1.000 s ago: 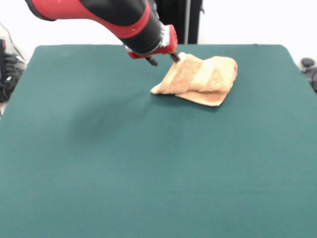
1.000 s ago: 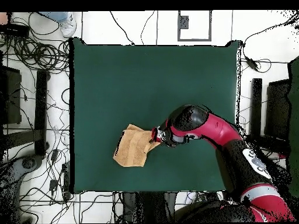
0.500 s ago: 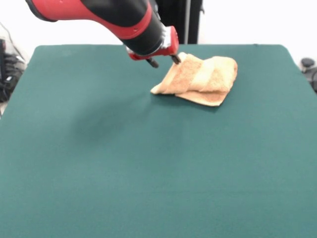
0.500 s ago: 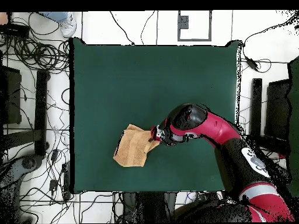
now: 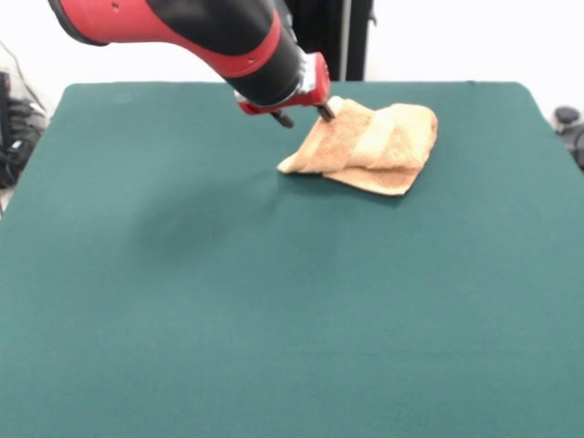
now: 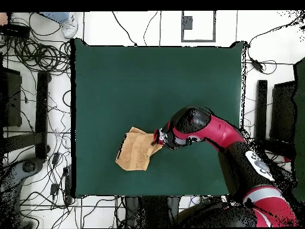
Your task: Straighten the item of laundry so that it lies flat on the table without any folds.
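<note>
You've got the green desk (image 5: 182, 301) w/ the towel (image 5: 370, 146) still folded near its far edge, white wall behind, cables on floor; tool (image 5: 305, 115) spread, one finger above towel's corner.

Only obstacle on table (image 5: 182, 301): folded towel (image 5: 370, 146) near far edge, right of centre in front view. Arm (image 5: 210, 32) overhangs far-left, tool (image 5: 304, 114) at towel's corner. Open green elsewhere.
</note>
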